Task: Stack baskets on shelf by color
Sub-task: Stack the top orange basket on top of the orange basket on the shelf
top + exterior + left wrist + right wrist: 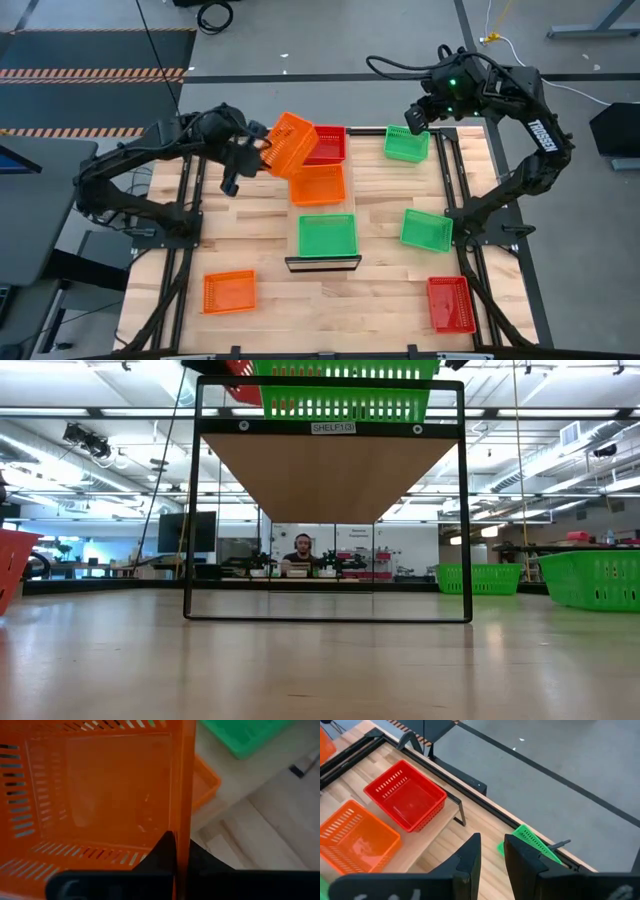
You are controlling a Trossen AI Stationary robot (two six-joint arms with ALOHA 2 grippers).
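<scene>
The left gripper (262,152) is clenched on the rim of a tilted orange plastic mesh basket (291,142), held above the far part of the shelf. In the left wrist view the dark fingers (165,851) pinch one side wall of this basket (100,795), with the basket's open interior lying just beyond the fingertips.

The shelf (322,262), a long narrow pale wooden board with a dark front edge, carries three baskets in a row. Farthest is a red mesh basket (328,145), partly covered by the held basket; just below the left fingers sits a second orange mesh basket (318,186); nearest the front edge lies a green mesh basket (327,235). In the low view this green basket (345,398) sits on the raised shelf (330,428).

On the slatted wooden tabletop (380,290), a third orange basket (229,292) rests at the near left corner, well apart from the left fingers. A green basket (426,229) lies right of the shelf, and a red basket (450,303) at the near right.

The right gripper (413,118) hovers at the far edge of another green basket (406,144). Its fingers (470,857) stand slightly apart and grasp nothing; the green basket's rim (532,842) shows just past the fingertips.
</scene>
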